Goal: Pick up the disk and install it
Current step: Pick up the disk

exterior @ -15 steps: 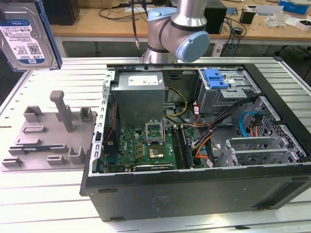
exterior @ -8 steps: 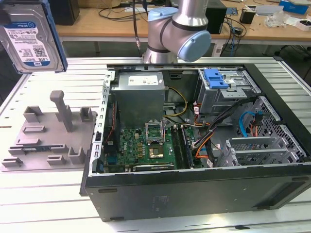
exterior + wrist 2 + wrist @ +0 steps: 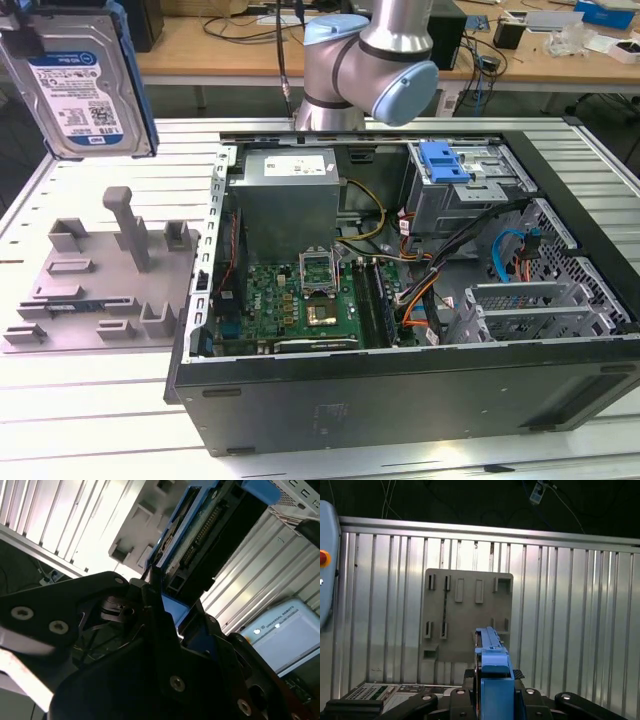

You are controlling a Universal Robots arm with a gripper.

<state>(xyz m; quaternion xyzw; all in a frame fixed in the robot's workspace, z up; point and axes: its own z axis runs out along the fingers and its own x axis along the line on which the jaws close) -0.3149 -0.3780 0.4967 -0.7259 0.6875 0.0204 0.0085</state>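
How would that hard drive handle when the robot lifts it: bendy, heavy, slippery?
Probably stiff: the hard drive is a flat metal slab and hangs in the air without sagging. It is likely heavy for its size, since the body looks like solid metal. The gripper clamps its blue plastic bracket at one edge, so the smooth plastic might slip a little if jolted.

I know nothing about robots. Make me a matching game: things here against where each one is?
1. disk
2. grey fixture
3. blue latch
4. green circuit board

A. flat on the table
B. on a metal cage in the computer case
C. up in the air, in the tool
D. on the case's floor

Pairs: 1-C, 2-A, 3-B, 4-D
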